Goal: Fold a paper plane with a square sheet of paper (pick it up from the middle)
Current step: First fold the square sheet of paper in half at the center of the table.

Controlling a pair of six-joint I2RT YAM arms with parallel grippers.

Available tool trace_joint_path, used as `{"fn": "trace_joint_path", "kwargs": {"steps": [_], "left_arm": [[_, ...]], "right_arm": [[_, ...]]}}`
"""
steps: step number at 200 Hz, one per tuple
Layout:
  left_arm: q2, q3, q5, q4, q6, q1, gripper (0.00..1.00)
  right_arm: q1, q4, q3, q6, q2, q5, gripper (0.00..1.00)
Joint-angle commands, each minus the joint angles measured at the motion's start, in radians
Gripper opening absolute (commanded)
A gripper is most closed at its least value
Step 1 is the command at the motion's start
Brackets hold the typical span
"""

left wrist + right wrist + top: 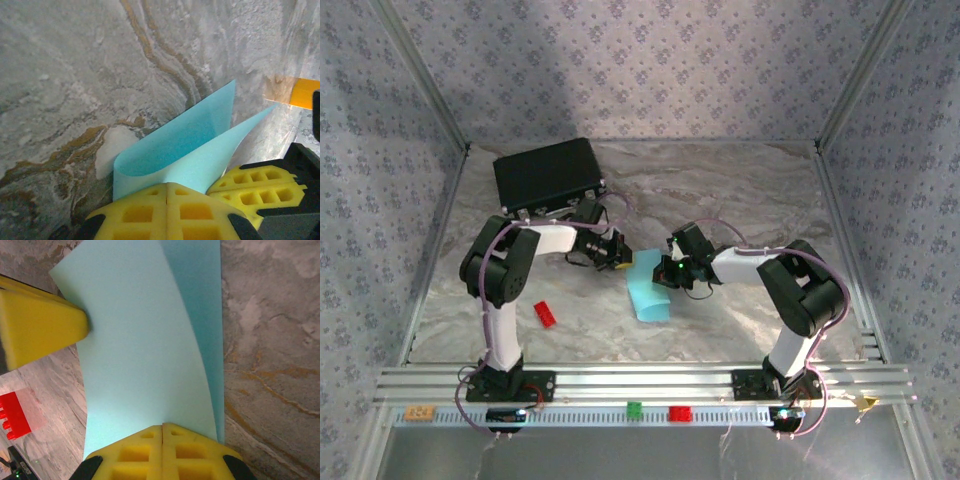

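Alt text: two robot arms, mine, meet over the middle of a grey marbled tabletop (740,190) with a square sheet of paper (648,295) between them.

The folding job looks barely begun. The sheet is off its flat lie and bent over on itself, which I take for the start of the first fold. I can see no pressed crease anywhere and nothing pointed or dart-shaped. By my judgement every fold is yet to be made.

My left claw (617,252) is pinched fully shut. From its own wrist camera, the yellow pads (150,212) meet with no gap and the sheet (185,145) comes out from between them. My right claw (670,272) is shut just as tight. Its wrist view shows the paper (140,340) rising straight out of its closed tips (162,432). One yellow finger of the left claw (40,325) touches the sheet's far side edge.

The paper is thin, light blue and plain, with clean straight edges. It curls in a soft open loop, one layer arching over the other, the inner face shaded a deeper blue. Its near end seems to lie on the tabletop, though I cannot be sure.

A small red brick (544,314) lies nearer the left edge, apart from the sheet. A black case (548,172) sits toward the far left corner.
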Motion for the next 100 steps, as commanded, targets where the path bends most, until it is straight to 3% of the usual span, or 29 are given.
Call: {"fn": "trace_joint_path", "kwargs": {"steps": [1,42,100], "left_arm": [[-0.046,0.050,0.048,-0.028,0.031,0.006,0.00],[0.019,0.070,0.069,-0.048,0.053,0.006,0.00],[0.078,0.088,-0.011,-0.082,0.081,0.015,0.00]], "right_arm": [[0.001,-0.117,-0.018,-0.013,0.020,0.060,0.00],[0.000,-0.123,-0.017,-0.016,0.020,0.062,0.00],[0.000,-0.118,-0.025,-0.012,0.021,0.066,0.00]]}}
